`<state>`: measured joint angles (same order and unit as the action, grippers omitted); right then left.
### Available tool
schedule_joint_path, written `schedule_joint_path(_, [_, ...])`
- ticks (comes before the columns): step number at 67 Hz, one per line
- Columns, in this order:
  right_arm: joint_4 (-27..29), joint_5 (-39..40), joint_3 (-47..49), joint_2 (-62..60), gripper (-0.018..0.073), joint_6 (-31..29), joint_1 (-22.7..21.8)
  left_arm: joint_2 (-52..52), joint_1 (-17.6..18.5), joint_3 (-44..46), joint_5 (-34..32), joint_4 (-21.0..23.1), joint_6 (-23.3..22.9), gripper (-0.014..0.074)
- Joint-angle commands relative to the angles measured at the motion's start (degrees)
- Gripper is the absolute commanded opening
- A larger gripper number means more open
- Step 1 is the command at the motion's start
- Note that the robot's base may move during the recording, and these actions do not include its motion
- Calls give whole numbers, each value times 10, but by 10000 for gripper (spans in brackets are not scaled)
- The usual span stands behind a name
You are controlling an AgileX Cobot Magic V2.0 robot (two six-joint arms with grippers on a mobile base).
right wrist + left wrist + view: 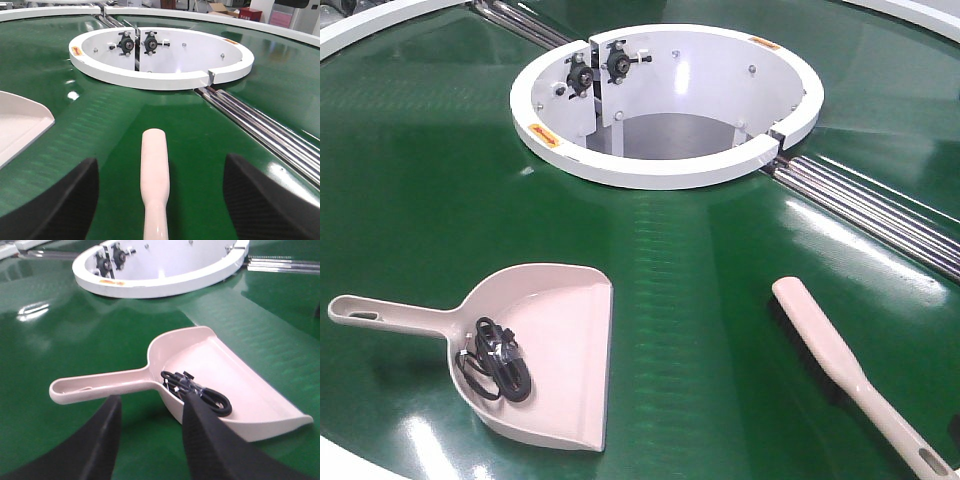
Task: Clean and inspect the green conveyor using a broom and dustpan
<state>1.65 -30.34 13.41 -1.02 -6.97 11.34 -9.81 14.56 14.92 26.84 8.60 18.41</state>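
The green conveyor (720, 250) fills the front view. The pale dustpan (545, 355) lies on it at the lower left, handle pointing left, with a coiled black cable (492, 362) inside. The broom (845, 370) lies at the lower right, bristles down. In the left wrist view my left gripper (152, 401) is open and empty, still well short of the dustpan (220, 375) and high above the table. In the right wrist view my right gripper (161, 161) is open, its fingers wide apart on either side of the broom (154, 155), not touching it. Only a dark bit of my right gripper shows at the right edge of the front view.
The white central ring (660, 172) with a deep opening stands behind both tools. Metal rollers (880, 210) run from the ring to the right, past the broom's far end. A corner of the dustpan (20, 125) shows left of the right gripper.
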Motion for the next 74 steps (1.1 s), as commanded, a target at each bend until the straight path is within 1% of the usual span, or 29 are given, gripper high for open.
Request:
schedule_joint_path(1, [1, 65, 14, -5, 503, -3, -2, -7, 2, 14, -62, 10, -6, 271])
schedule_joint_path(5, [9, 68, 14, -5, 477, 1, -2, -7, 2, 14, -62, 10, -6, 270])
schedule_joint_path(8, [18, 67, 14, -5, 426, 0, -2, -7, 2, 14, -61, 10, -6, 255])
schedule_joint_path(10, [20, 67, 14, -5, 388, 0, -2, -7, 2, 14, -58, 10, -6, 229])
schedule_joint_path(13, [22, 67, 14, -5, 298, 0, -2, -7, 2, 14, -54, 10, -6, 162])
schedule_joint_path(19, [21, 67, 14, -5, 66, 0, -2, -7, 2, 14, -54, 10, -6, -5])
schedule_joint_path(20, [22, 67, 14, -5, 16, 0, -2, -7, 2, 14, -54, 10, -6, -10])
schedule_joint_path(21, [24, 68, 14, -5, -16, 1, -2, -7, 2, 14, -54, 10, -6, -9])
schedule_joint_path(27, [52, 68, 14, -5, -11, 3, -2, -7, 2, 14, -52, 10, -6, -8])
schedule_joint_path(33, [66, 68, 14, -5, -9, 2, -2, -7, 2, 14, -52, 10, -6, -8])
schedule_joint_path(74, [65, 67, 14, -5, -9, 2, -2, -6, 2, 9, -55, 10, -5, -8])
